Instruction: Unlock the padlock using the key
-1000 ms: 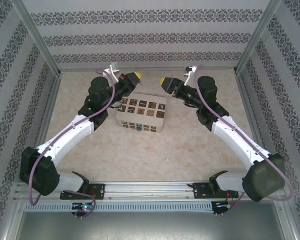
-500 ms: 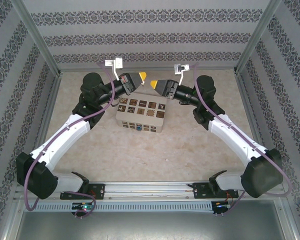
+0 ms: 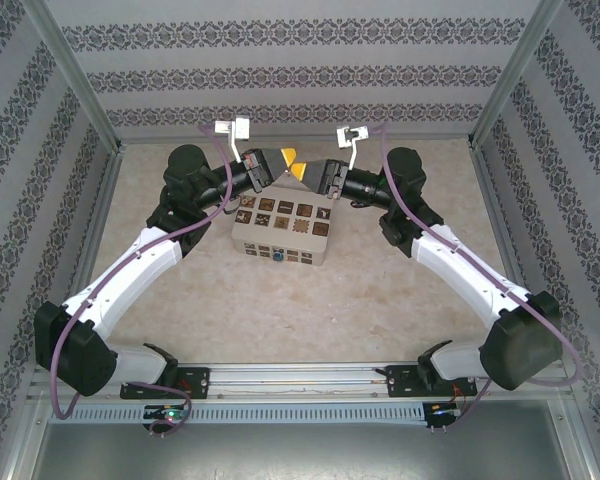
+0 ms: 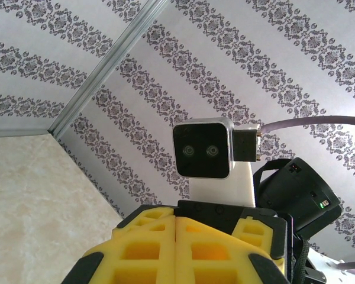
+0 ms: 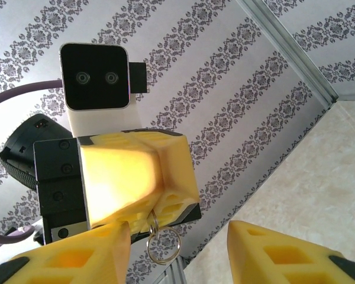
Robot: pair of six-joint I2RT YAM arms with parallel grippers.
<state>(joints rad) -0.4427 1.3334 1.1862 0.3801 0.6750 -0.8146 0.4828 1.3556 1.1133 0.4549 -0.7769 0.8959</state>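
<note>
Raised over the far edge of the box (image 3: 280, 228), the left gripper (image 3: 286, 157) has its fingers pressed together, pinching what is probably the key. A small ring (image 5: 163, 244) dangles from them. Just to its right, the right gripper (image 3: 302, 172) holds its fingers apart on either side of that ring, gripping nothing. The padlock (image 3: 278, 255) sits on the box's near face, apart from both. I judge the task early: key lifted, inserting and turning left.
</note>
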